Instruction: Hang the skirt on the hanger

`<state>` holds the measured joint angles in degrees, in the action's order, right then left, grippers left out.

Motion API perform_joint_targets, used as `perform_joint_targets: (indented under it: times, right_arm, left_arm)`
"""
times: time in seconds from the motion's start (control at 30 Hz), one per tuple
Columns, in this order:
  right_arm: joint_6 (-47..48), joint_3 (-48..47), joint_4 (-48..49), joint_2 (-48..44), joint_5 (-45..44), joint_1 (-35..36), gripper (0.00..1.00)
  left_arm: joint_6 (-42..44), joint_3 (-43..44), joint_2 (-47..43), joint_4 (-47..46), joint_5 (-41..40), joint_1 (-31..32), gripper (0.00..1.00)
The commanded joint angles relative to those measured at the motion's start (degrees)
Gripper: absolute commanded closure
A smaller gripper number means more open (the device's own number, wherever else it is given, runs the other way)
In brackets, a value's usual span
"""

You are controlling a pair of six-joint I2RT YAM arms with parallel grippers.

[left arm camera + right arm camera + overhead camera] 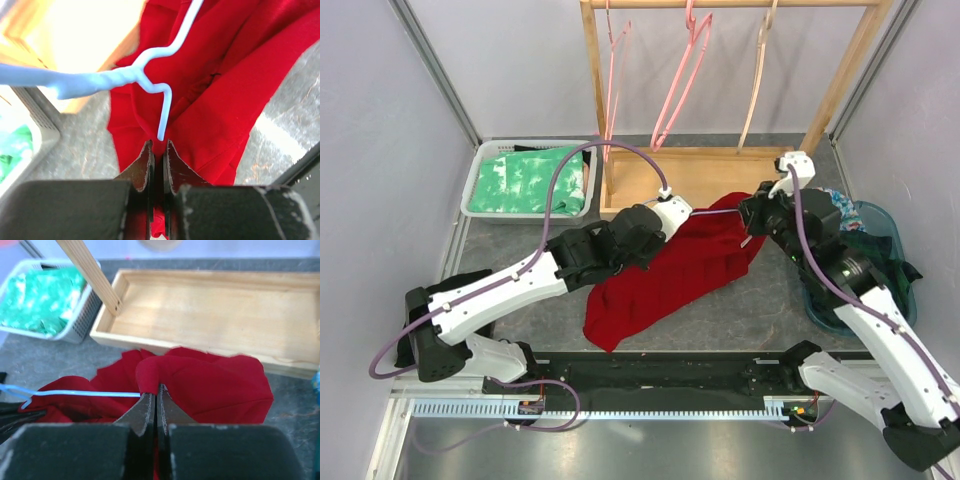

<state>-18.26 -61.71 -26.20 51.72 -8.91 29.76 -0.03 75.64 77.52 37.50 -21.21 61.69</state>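
Far left stands a white slatted plastic basket (485, 160) holding green patterned cloth (525, 180); neither is involved. Next, the left gripper (158, 150) has its jaws drawn close together. The free wire end of the thin pale-blue wire hanger (125, 75) meets the jaw tips and red shows in the slit, so it cannot be told whether wire, cloth or neither is pinched. The hanger runs level between the two grippers, just above the red fabric skirt (670, 270). The skirt hangs crumpled above the grey tabletop (760, 300), its upper edge just in front of the shallow wooden tray (210, 310). The right gripper (151, 397) is closed on a raised fold at the skirt's upper right corner, and the far end of the wire reaches those same tips. At far right a teal plastic basin (888, 228) holds other garments. Judgement: the step in hand is threading or draping the skirt onto the hanger, and it is not yet complete, since most of the cloth hangs in the air. The next move calls for holding the hanger steady while the pinched fold is drawn over the wire without the thin wire slipping free.
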Motion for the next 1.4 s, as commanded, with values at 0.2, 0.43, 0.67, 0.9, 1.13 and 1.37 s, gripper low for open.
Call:
perform_joint_targets:
  times: [0.2,0.43,0.67,0.9,1.13,1.37]
  right_arm:
    - [-1.33,-9.31,-2.9,-2.51,3.71,1.18,1.0]
    - [-7.83,7.2,2.01,-2.93,14.35,1.53,1.0]
    - [-11.8,14.43,8.62,-6.55,21.91,3.55,1.0]
    - [-9.34,16.18,3.88,-7.6,15.78,3.46,0.92]
    - [-8.64,19.0,-0.96,-7.25,1.88,3.47,0.47]
    - [5.92,14.78,9.91,-7.6,18.63,3.46,0.45]
  left_arm:
    - [7.5,10.32,-5.88,-11.13,5.38,0.62,0.98]
    - [7.42,-2.66,-9.31,-21.84,14.7,0.54,0.98]
    - [3.91,-13.05,-9.22,-29.75,18.57,0.45,0.98]
    - [2.06,-23.24,-12.47,-33.63,19.1,0.36,0.98]
    - [1.35,-29.66,-19.67,-33.45,21.03,0.18,0.98]
    - [1.88,-31.25,-23.72,-31.44,23.76,0.1,0.98]
